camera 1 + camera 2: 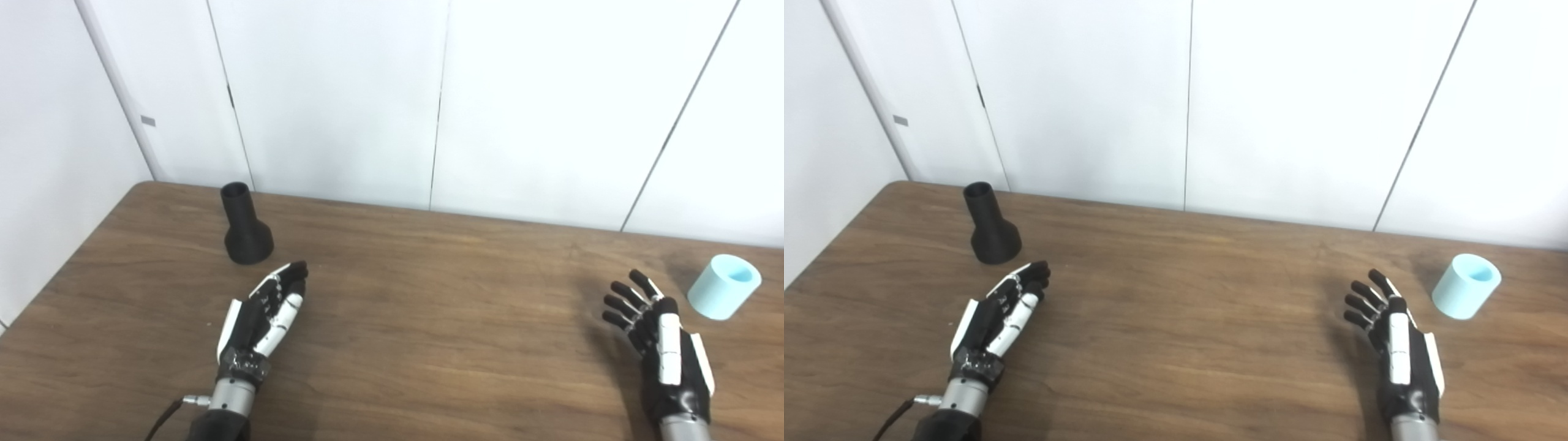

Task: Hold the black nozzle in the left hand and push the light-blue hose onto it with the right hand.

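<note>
Nozzle [246, 226], black, stands upright on its flared base on the wooden table [429, 294] in the left eye view, just beyond the fingertips of the left hand [264, 315] and slightly to that hand's left, not touching it. The left hand holds nothing, its fingers stretched out side by side. The light-blue hose [724, 286], a short tilted tube with its open end up, sits just beyond and to the right of the right hand [658, 337], apart from it. That hand also grips nothing, fingers spread.

From the right eye view the layout is the same: nozzle ahead of the left hand, hose off the right hand's far right side, both hands empty and well apart from each other.
</note>
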Motion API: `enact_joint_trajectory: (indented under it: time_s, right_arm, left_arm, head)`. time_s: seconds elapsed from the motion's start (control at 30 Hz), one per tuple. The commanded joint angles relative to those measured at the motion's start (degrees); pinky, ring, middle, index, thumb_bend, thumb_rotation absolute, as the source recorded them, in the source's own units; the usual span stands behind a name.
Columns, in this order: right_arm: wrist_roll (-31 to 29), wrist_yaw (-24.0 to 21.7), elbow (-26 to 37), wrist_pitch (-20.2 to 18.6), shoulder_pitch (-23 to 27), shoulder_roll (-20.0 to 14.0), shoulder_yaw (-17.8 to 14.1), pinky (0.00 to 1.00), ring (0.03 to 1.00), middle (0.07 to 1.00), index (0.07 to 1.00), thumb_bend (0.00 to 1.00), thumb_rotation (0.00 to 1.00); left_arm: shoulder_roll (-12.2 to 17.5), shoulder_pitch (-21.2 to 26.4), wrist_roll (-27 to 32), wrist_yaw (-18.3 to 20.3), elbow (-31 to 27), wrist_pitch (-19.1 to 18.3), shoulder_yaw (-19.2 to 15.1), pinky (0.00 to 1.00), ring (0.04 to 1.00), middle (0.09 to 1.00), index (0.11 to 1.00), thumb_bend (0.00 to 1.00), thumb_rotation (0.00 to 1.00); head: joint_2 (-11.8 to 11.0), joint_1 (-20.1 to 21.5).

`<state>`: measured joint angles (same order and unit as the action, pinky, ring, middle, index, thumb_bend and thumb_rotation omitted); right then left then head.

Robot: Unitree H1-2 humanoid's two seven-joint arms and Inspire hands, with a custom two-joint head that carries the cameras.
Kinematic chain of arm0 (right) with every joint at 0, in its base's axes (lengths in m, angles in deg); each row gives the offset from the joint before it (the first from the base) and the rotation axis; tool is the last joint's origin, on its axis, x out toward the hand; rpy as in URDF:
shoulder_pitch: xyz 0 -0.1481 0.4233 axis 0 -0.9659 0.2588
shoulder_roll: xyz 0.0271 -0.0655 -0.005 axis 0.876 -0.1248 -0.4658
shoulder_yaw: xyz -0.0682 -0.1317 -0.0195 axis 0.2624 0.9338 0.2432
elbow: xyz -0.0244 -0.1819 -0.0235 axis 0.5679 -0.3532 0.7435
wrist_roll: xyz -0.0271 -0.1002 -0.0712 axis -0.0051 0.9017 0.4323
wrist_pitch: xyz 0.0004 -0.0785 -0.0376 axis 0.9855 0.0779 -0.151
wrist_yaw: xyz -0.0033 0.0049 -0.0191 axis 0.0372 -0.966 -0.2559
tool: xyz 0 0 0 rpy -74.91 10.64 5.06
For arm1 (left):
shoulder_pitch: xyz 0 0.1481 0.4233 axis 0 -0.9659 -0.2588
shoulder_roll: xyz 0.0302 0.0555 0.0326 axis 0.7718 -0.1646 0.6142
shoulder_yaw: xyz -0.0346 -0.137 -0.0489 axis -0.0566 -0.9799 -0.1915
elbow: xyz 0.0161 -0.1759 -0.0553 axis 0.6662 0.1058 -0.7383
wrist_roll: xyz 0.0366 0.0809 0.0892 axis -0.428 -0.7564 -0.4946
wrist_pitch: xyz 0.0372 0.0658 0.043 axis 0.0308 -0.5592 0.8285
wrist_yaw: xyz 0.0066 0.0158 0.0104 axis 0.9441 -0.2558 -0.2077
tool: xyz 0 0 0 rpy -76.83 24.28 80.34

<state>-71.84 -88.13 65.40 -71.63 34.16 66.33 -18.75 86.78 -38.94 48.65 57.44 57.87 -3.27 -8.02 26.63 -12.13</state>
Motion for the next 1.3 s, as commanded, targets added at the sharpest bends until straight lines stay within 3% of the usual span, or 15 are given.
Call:
enact_joint_trajectory:
  time_s: [0.0,0.17,0.3,0.5,0.73,0.9,1.03,1.27]
  right_arm:
    - [-0.51,-0.87,-5.73,2.22,-3.23,-0.38,-0.43,0.75,0.795,0.814,0.878,0.41,1.00]
    - [-1.00,-1.20,-5.95,3.39,-3.74,-0.75,-0.45,0.77,0.810,0.830,0.898,0.42,1.00]
    - [-1.67,-1.40,-5.33,2.74,-4.13,-0.80,-0.54,0.78,0.816,0.832,0.901,0.39,1.00]
    - [-1.42,-0.71,-3.14,0.79,-4.90,-0.52,-0.57,0.76,0.808,0.826,0.896,0.38,1.00]
    - [-1.71,-0.54,-0.97,-1.43,-5.52,-0.19,-0.66,0.78,0.821,0.838,0.903,0.36,1.00]
    - [-2.33,-1.14,-0.68,-1.60,-5.54,-0.16,-0.65,0.78,0.819,0.838,0.897,0.36,1.00]
    - [-1.53,-0.72,-0.08,-1.96,-5.69,-0.08,-0.45,0.77,0.812,0.830,0.897,0.36,1.00]
    - [-1.53,-0.82,0.21,-1.90,-5.79,0.10,-0.53,0.77,0.810,0.833,0.899,0.39,1.00]
  left_arm:
    - [-1.55,-3.38,-0.65,-0.23,3.84,0.43,1.52,0.82,0.837,0.837,0.827,0.38,0.48]
    - [-3.02,-3.64,-2.65,-2.96,3.68,0.05,1.26,0.80,0.819,0.815,0.803,0.53,0.37]
    - [-3.97,-4.05,-2.92,-4.19,3.42,1.05,0.82,0.78,0.806,0.803,0.786,0.60,0.24]
    - [-4.45,-4.82,-6.99,-7.34,1.49,2.93,0.65,0.78,0.782,0.793,0.790,0.72,0.16]
    - [-1.74,-4.70,-19.61,-12.83,-1.20,6.57,1.38,0.77,0.803,0.822,0.806,0.89,0.05]
    - [-0.76,-4.13,-23.45,-11.48,-9.95,-2.95,-0.51,0.76,0.804,0.830,0.809,0.94,0.06]
    - [1.06,-3.00,-25.16,-11.14,-13.04,-6.50,-1.79,0.75,0.803,0.825,0.806,0.95,0.08]
    - [4.23,-0.78,-34.55,-12.14,-15.83,-14.53,-2.76,0.67,0.773,0.798,0.796,0.95,0.13]
  head:
    - [-0.08,-0.19]
    - [-1.19,-2.16]
    - [-1.34,-2.71]
    - [-0.88,-3.41]
    - [-0.46,-3.61]
    - [-0.44,-3.55]
    - [-0.29,-3.61]
    - [-0.04,-3.69]
